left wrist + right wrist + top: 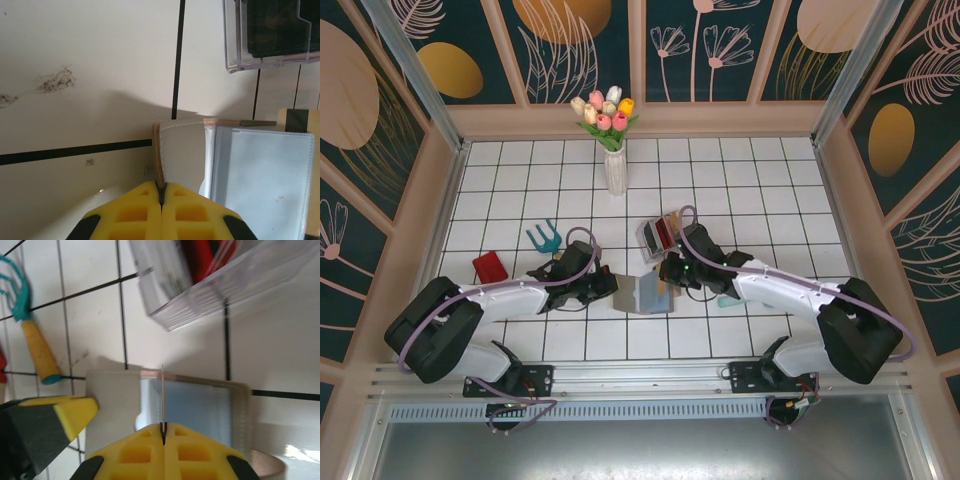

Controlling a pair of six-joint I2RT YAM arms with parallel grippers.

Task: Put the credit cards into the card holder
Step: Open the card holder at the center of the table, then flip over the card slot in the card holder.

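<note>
The card holder [642,294] lies open on the tiles between both arms, grey outside and pale blue inside [200,405]. My left gripper [161,192] is shut on the tan edge of its left flap [182,150], holding that flap up. My right gripper [162,429] is shut on a thin credit card [162,395], seen edge-on and standing upright over the blue slotted inside. In the top view the right gripper [667,280] sits at the holder's far right corner and the left gripper [610,286] at its left side. More credit cards, red [205,257] and black [275,25], stand in a clear rack.
The clear plastic rack [657,233] stands just beyond the holder. A red-headed tool [489,266] lies on the left tiles, a teal rake [544,237] behind the left arm. A white vase of tulips [615,170] stands at the back. Walls enclose the table.
</note>
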